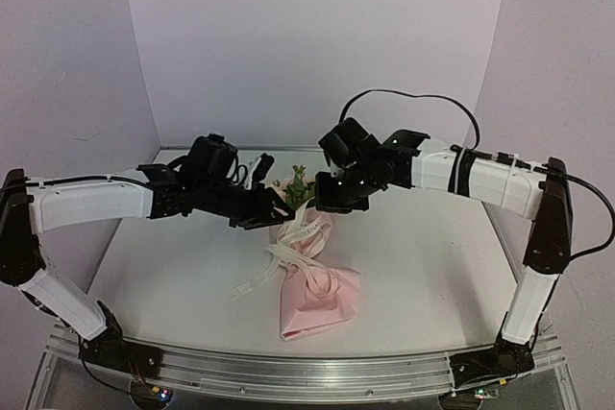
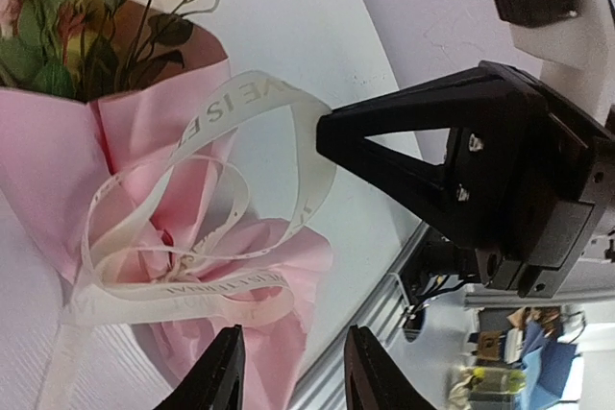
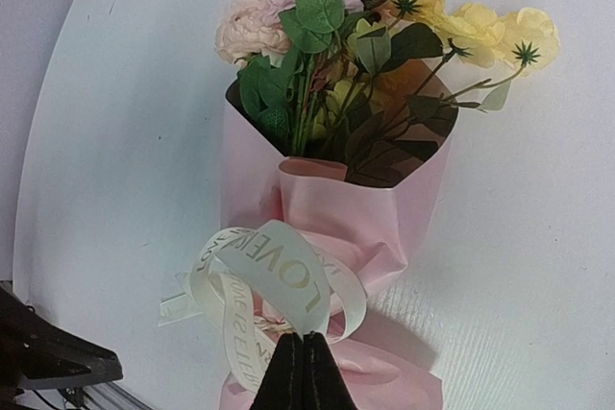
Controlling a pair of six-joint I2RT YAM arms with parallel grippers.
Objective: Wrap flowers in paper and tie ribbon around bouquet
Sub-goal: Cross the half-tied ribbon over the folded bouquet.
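Bouquet (image 1: 317, 300) lies mid-tabletop (image 1: 432, 266), we see, its flowers (image 3: 327, 36) pointing to the far edge, while our right gripper (image 3: 306, 372) is pinched closed on a loop of the ribbon (image 3: 288, 276) and our left gripper (image 2: 295, 352) stands parted nearby, holding nothing.

A flat white bench (image 1: 432, 276) with a matte top fills the middle. Plain pale lilac wall panels (image 1: 317, 36) close it in at the back and on both sides. A ridged aluminium rail (image 1: 317, 378) runs along its near edge. Past that edge, the left wrist view shows blurred brown boxes (image 2: 524, 319) and something blue (image 2: 553, 372).
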